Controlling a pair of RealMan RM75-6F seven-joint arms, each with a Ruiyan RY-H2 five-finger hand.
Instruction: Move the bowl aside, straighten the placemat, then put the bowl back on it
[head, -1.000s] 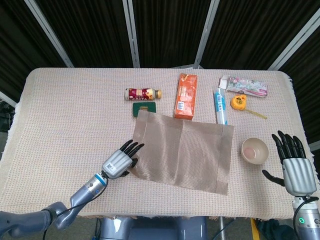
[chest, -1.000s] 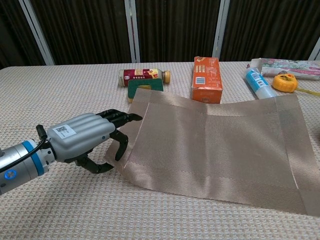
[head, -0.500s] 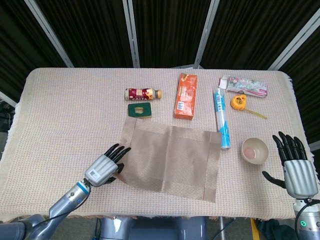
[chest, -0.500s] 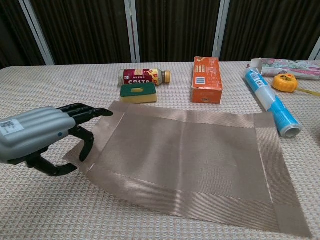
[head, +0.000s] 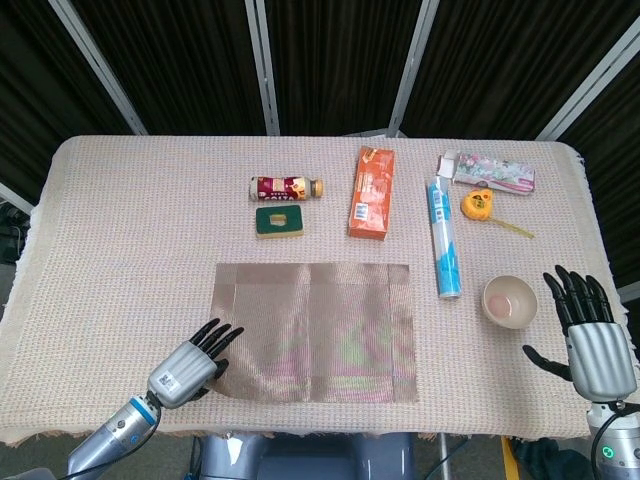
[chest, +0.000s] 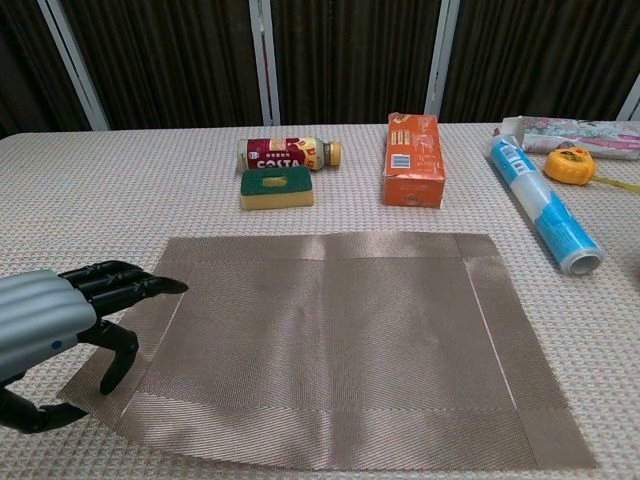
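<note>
The brown woven placemat (head: 315, 330) (chest: 330, 340) lies flat and square to the table's front edge. My left hand (head: 188, 368) (chest: 60, 320) is at its near left corner, where fingers and thumb pinch the mat's edge. The small pale bowl (head: 510, 302) stands on the tablecloth to the right of the mat, clear of it; the chest view does not show it. My right hand (head: 590, 335) hovers just right of the bowl with fingers spread, holding nothing.
Along the back stand a coffee bottle (head: 287, 187) lying on its side, a green sponge (head: 281, 220), an orange box (head: 372, 192), a blue-white tube (head: 443, 240), a yellow tape measure (head: 479, 203) and a flat patterned box (head: 488, 170).
My left hand pulled the placemat toward the front left and turned it from skewed to square. The mat uncovered the sponge and the tube. The right hand and bowl stayed put.
</note>
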